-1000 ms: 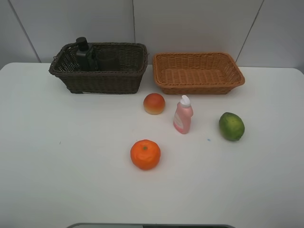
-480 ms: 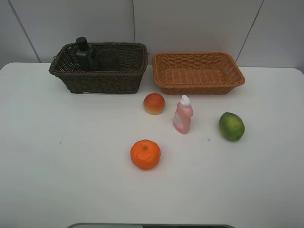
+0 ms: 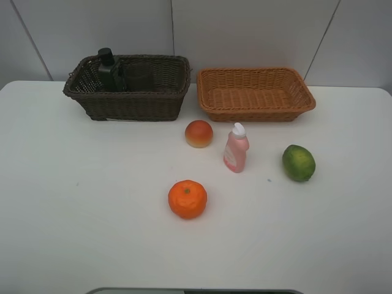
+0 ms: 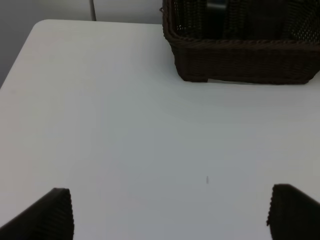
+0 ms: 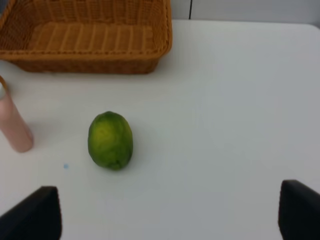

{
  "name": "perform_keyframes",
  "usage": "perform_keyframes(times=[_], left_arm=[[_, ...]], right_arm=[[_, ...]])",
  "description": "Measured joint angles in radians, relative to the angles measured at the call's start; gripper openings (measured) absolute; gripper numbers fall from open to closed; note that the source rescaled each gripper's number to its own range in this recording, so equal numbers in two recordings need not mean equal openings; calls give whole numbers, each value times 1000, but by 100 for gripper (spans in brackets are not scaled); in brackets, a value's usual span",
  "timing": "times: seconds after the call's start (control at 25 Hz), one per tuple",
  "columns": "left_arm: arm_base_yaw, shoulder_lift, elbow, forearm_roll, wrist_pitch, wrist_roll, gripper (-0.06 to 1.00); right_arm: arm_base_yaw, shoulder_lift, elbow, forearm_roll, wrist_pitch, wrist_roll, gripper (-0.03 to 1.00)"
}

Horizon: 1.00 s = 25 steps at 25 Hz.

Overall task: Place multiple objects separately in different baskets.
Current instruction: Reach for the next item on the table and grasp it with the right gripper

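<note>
The dark bottle stands upright in a back corner of the brown basket, and the orange-tan basket sits just beside it on the white table. In front of the baskets are the peach, the pink bottle standing upright, the lime and, nearest the camera, the orange. The left gripper is spread wide over bare table near the brown basket, and the right gripper is also spread wide, gripping nothing, with the lime before it.
</note>
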Motion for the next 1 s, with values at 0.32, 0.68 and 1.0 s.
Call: perform_keyframes(times=[0.32,0.68,1.0], left_arm=[[0,0,0,0,-1,0,100],[0,0,0,0,-1,0,100],[0,0,0,0,-1,0,100]], right_arm=[[0,506,-159,-6,-47,0,86],[111,1018,-338,-18,-149,-7,100],[174,1359,-461,-15,-205,-7,100]])
